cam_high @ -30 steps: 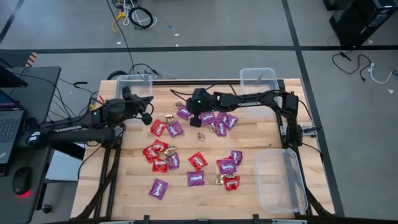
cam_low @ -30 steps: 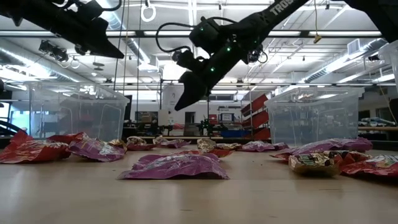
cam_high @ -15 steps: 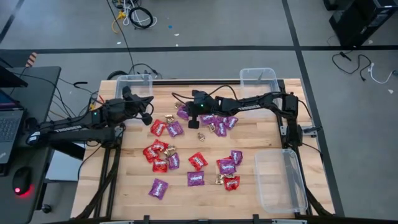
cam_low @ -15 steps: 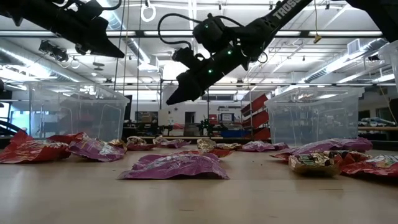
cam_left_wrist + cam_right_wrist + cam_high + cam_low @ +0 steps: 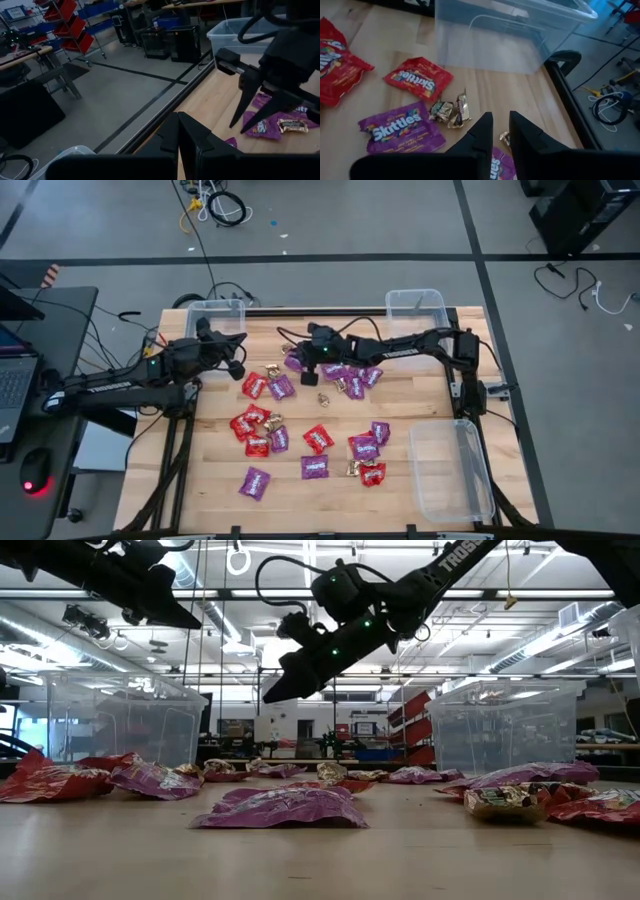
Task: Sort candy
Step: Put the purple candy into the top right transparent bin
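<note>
R gripper [image 5: 290,357] hangs above the tabletop [image 5: 400,405] near the far edge, over the purple packet [image 5: 296,362] at the L end of the far candy cluster [image 5: 345,375]. In the R wrist view its fingers [image 5: 476,134] stand a narrow gap apart, nothing between them; the L wrist view shows the same two prongs split, tips clear of the wood. Below them: a purple Skittles packet [image 5: 402,133], a red Skittles packet [image 5: 418,78] beyond it, and gold foil pieces [image 5: 451,111] just beside the purple one.

L gripper [image 5: 236,366] waits over the L side of the tabletop, near the far-L clear bin [image 5: 213,312]; fingers [image 5: 192,137] pressed together, empty.

Rest of the candy: red and purple packets w/ a few gold bits scattered mid-tabletop, a red/purple bunch [image 5: 258,430] toward the L, another bunch [image 5: 365,452] near the R bin [image 5: 450,472], one purple packet [image 5: 254,481] alone near the front. All three bins look empty. Low view: packets lie flat on the wood, both arms up off the surface.
</note>
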Motion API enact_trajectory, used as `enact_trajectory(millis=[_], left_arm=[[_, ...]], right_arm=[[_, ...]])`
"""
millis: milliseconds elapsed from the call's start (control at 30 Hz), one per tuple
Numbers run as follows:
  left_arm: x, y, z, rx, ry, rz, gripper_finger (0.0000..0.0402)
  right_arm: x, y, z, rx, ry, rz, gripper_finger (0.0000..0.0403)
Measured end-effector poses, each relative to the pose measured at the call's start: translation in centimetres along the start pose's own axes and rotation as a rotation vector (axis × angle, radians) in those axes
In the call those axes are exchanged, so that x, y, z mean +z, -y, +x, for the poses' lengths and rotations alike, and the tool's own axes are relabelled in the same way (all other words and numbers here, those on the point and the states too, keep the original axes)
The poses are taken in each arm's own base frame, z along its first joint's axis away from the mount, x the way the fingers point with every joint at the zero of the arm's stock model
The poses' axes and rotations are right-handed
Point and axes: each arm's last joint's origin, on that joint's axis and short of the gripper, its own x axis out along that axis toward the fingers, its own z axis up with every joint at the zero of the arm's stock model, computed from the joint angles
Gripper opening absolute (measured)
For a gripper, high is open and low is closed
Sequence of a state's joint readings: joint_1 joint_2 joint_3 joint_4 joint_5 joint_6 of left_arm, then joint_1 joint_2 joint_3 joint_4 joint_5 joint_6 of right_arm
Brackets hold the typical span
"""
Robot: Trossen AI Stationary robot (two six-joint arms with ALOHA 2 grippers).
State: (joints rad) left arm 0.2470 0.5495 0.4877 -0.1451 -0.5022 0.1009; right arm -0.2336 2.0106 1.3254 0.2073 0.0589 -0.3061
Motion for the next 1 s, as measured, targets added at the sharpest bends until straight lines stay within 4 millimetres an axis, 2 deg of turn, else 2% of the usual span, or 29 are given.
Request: enact_trajectory(millis=[267,1000], left_arm=[[-0.01,0.00,0.00,0.000,-0.001,0.000,0.0009],[-0.05,0.00,0.00,0.000,-0.004,0.002,0.0009]], right_arm=[[0.75,-0.49,-0.06,-0.004,0.059,0.011,0.0056],[0.21,-0.46,-0.01,-0.037,-0.002,0.002,0.0074]])
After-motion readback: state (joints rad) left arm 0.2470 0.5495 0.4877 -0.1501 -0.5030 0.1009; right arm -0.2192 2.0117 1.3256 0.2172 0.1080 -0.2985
